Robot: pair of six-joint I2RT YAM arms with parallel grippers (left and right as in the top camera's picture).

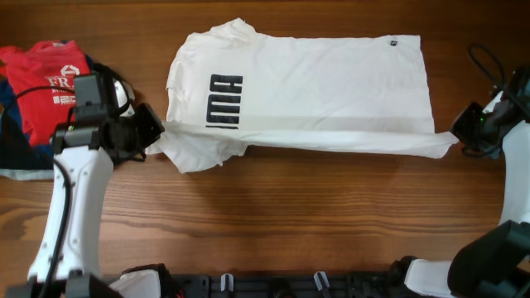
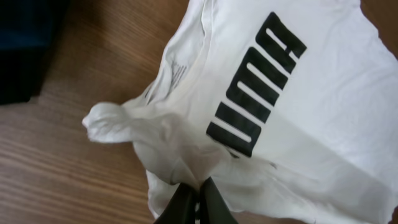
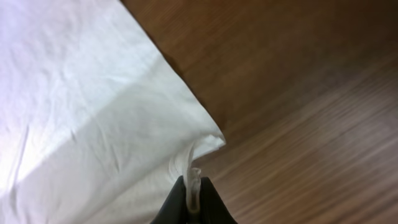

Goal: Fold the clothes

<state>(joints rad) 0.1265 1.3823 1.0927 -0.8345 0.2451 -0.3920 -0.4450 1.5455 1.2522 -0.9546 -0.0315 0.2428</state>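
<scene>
A white T-shirt (image 1: 315, 83) with black lettering (image 1: 224, 101) lies spread on the wooden table, its near edge lifted and folded over. My left gripper (image 1: 157, 128) is shut on the shirt's shoulder end at the left; the left wrist view shows the jaws (image 2: 198, 193) pinching bunched white cloth (image 2: 249, 93). My right gripper (image 1: 460, 139) is shut on the shirt's hem corner at the right; the right wrist view shows the jaws (image 3: 193, 196) clamped on a thin fold of the cloth (image 3: 81, 112).
A pile of other clothes, red (image 1: 45, 79) on top with dark blue beneath, lies at the table's left edge behind my left arm. Bare wood (image 1: 315, 215) runs along the front. Cables hang at the right edge (image 1: 489, 62).
</scene>
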